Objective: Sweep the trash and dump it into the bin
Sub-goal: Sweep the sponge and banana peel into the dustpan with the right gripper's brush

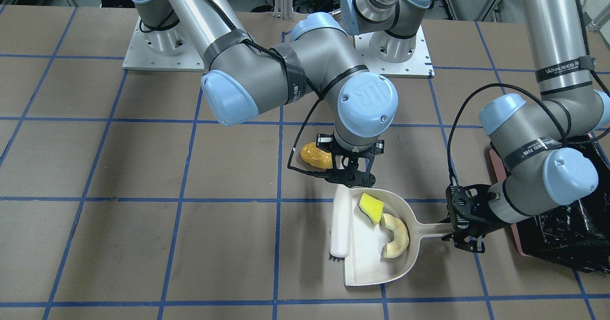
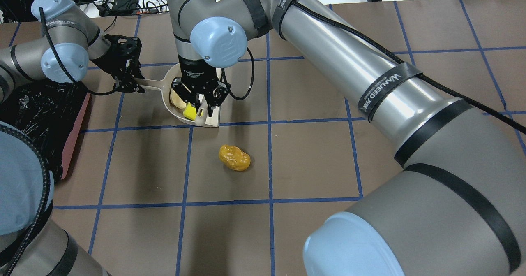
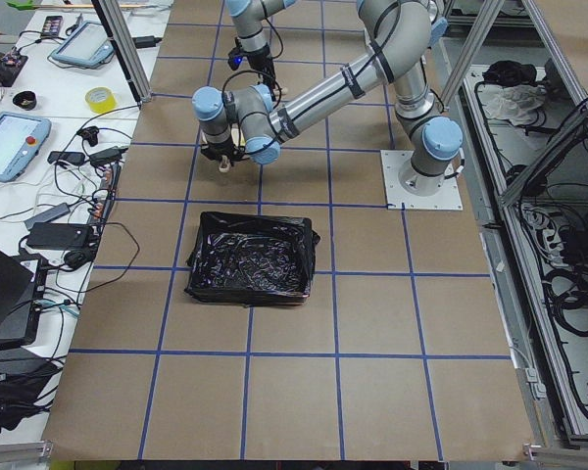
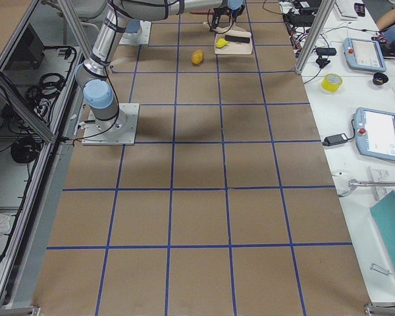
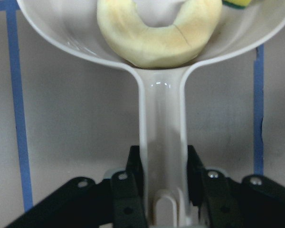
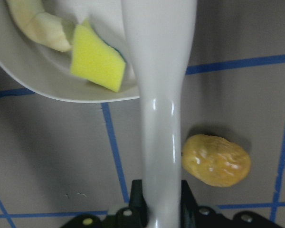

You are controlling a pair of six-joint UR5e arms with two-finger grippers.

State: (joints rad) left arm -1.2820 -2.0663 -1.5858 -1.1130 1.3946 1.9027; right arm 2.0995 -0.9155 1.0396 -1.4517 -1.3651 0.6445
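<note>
Trash sits in two places. The pale crescent slice (image 1: 399,238) and the yellow wedge (image 1: 371,207) lie inside the dustpan (image 1: 367,263). The orange potato lump (image 2: 234,158) is on the table (image 2: 370,165), apart from the pan and nearer the robot.

The left gripper (image 1: 457,234) has its fingers closed tight on the pan's handle. The right gripper (image 1: 351,174) has its fingers closed on the white brush (image 1: 340,224), which lies along the open side of the pan.

I think the job now is to get the lump into the pan. The brush should go round to the lump's far side, then push it slowly toward the open edge. The lump is round, so a fast push may make it roll away. The pan should stay flat, with its lip on the table, so the two pieces inside do not slide out.

Only a tiny bit of the bristles shows. The bin (image 2: 76,128) is cut off at the edge in both close views. The side views show everything too small.
</note>
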